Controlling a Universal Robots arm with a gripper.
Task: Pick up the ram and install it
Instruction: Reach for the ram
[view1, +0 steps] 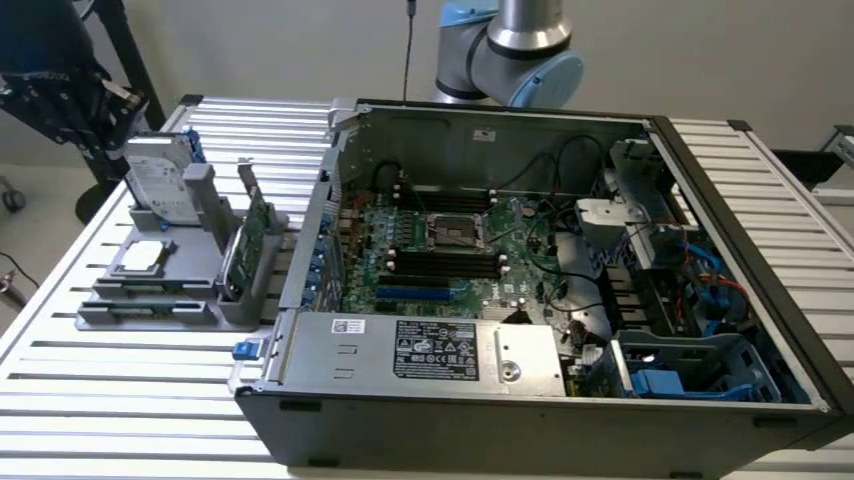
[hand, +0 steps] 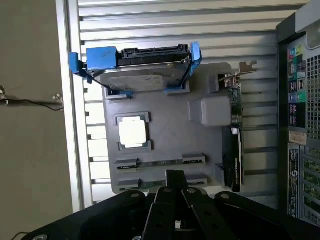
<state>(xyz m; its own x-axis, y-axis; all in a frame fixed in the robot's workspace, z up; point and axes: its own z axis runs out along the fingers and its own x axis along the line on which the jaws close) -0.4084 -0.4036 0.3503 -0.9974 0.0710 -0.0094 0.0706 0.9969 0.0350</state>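
Closed, empty end effector (hand: 175, 176) hangs over the ram (hand: 152, 163) in its gray holder (hand: 170, 135); squaring to its length seems key

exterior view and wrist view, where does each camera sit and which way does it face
Exterior view: off the arm, high by the open computer case, looking down into it; the arm's grey-blue joints show beyond the case.
Wrist view: on the wrist, looking straight down on the grey parts holder; the shut end effector shows.
Shared: the parts holder, its hard drive, the green card and the computer case's side.
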